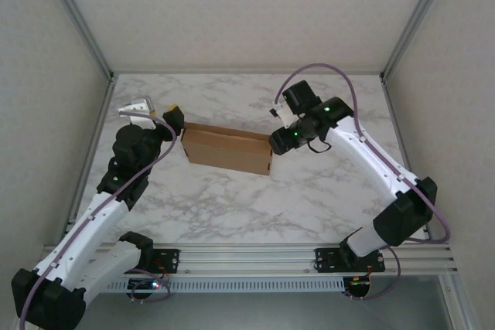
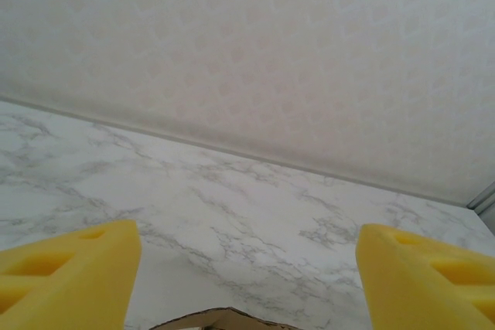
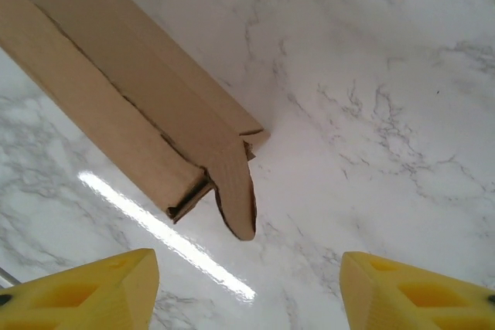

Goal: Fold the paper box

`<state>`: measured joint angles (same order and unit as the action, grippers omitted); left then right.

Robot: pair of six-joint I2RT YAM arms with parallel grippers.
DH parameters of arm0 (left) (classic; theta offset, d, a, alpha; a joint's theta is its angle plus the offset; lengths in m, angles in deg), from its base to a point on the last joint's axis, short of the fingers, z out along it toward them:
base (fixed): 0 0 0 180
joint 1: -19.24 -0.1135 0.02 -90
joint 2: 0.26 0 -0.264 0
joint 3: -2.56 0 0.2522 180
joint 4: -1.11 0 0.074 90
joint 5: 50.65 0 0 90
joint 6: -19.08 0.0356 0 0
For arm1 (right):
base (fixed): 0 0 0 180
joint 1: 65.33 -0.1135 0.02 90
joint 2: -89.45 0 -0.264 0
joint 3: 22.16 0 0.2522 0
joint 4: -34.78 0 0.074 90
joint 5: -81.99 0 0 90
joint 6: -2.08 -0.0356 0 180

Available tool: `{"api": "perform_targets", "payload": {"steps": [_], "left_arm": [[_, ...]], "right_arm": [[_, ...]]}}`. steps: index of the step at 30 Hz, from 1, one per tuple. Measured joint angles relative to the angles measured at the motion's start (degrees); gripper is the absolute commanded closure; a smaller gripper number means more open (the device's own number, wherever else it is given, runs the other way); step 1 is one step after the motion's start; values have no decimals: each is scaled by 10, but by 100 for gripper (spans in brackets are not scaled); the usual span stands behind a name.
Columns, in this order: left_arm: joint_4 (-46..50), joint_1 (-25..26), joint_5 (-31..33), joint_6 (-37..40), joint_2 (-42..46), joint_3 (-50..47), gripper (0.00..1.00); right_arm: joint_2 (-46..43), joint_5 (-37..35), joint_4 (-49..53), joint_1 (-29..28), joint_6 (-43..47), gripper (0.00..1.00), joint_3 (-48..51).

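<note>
From the top camera you see the paper box [image 1: 228, 150] standing on the marble table [image 1: 309, 199], its side walls raised and not fully closed, with its long side running from one arm toward the other. Your left gripper [image 1: 173, 120] sits at the box's left end, close against the far corner there. Your right gripper [image 1: 277, 143] sits at the box's right end. From this height you cannot judge how wide either pair of fingers stands.

In the left wrist view your left gripper [image 2: 247, 276] is spread wide, with a yellow finger [image 2: 69, 276] at each lower corner, and it holds nothing. A sliver of the paper box [image 2: 224, 318] peeks up at the bottom between the fingers. Beyond the box you see marble and the pale wall [image 2: 271, 52].

In the right wrist view your right gripper [image 3: 251, 291] is also parted with nothing gripped. The paper box [image 3: 131, 106] runs in from the upper left. At its end a rounded tab [image 3: 236, 199] sticks out of the layered cardboard, just ahead of the fingertips and clear of both
</note>
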<state>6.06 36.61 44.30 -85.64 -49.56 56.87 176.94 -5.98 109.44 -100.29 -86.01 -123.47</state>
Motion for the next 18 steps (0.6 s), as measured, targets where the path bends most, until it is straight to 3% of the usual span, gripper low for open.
{"api": "perform_targets", "payload": {"steps": [9,18], "left_arm": [[-5,9,26,13,16,-4,26],[-6,10,37,15,16,-9,26]], "right_arm": [[55,-21,17,-8,-1,76,-40],[64,-21,33,-18,-28,99,-57]]}}
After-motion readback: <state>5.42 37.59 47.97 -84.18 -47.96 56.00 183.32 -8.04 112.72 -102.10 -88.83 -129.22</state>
